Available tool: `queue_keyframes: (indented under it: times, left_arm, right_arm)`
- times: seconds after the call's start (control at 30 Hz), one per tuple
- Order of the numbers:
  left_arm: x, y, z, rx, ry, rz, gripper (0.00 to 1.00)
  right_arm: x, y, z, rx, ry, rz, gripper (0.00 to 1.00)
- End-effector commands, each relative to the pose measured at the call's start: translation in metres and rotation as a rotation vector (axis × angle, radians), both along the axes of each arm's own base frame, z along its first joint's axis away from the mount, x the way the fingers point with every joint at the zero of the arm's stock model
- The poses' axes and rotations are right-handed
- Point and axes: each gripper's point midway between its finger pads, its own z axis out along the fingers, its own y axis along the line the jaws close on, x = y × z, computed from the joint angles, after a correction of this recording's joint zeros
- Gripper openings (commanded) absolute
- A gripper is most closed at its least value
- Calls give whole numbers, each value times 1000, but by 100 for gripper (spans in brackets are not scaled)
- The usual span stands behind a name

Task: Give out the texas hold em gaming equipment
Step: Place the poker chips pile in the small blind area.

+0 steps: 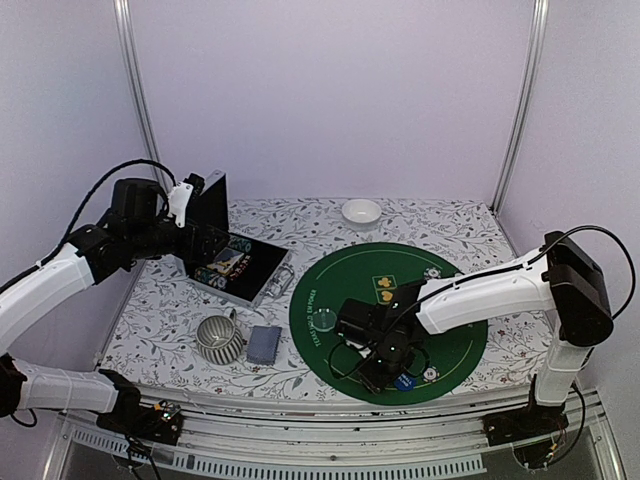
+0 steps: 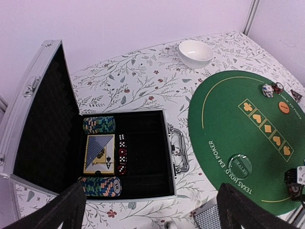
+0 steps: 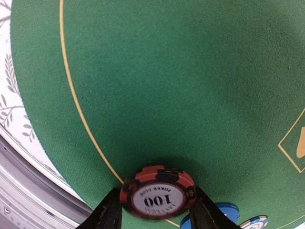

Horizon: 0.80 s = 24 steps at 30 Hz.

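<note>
The two dark fingers point(image 3: 107, 213) of the right gripper point(image 3: 157, 195) flanked a red-and-black poker chip marked 100 point(image 3: 158, 188). The chip faced the wrist camera over the yellow line of the round green felt mat point(image 3: 167, 71). Its lower rim was blurred, and I could not tell whether the fingers pressed it or only stood against its edges. Just to its right, a blue small blind button and a pale blue-and-white chip point(image 3: 255, 223) were cut off by the frame's bottom edge. From above, the gripper's own dark body hid the red chip, while the two neighbours showed clear of it.

The left gripper point(image 2: 151, 188) hung with its fingers spread wide and nothing between them, over the left, hinged side of an open aluminium case lined with black foam point(image 2: 143, 143). Only its wrist view made out the contents: two striped chip stacks point(image 2: 99, 125), a card deck face-up point(image 2: 99, 153) and red dice point(image 2: 122, 155). From above these were too small to read.

A deck of grey-blue-backed cards point(image 1: 264, 343) lay on the floral tablecloth point(image 1: 160, 320) beside a ribbed grey mug point(image 1: 220, 338). The left wrist view caught only the deck's corner. A clear round dealer button point(image 2: 239, 163) and an orange round button point(image 2: 284, 107) sat on the mat.
</note>
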Motion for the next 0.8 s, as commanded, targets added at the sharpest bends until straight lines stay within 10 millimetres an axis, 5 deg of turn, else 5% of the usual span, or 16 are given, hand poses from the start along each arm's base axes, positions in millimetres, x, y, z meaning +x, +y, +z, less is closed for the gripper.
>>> queue_keyframes:
  times: [0.0,0.27,0.4,0.53,0.77]
  left_arm:
    - [3,1,0,13,-24,4,98]
    - [4,3,1,20,-36,10,98]
    - [4,5,3,18,-47,14,98]
    - [10,20,15,2,-104,116,98]
    - [7,54,47,-257,-171,391,98]
  right_arm:
    - [-7,-11,-3,-24,26,-11,58]
    - [5,12,28,61,-25,-8,67]
    - [24,28,67,107,-119,7,75]
    - [50,44,116,193,-273,1,98]
    - [77,96,213,692,-478,58,99]
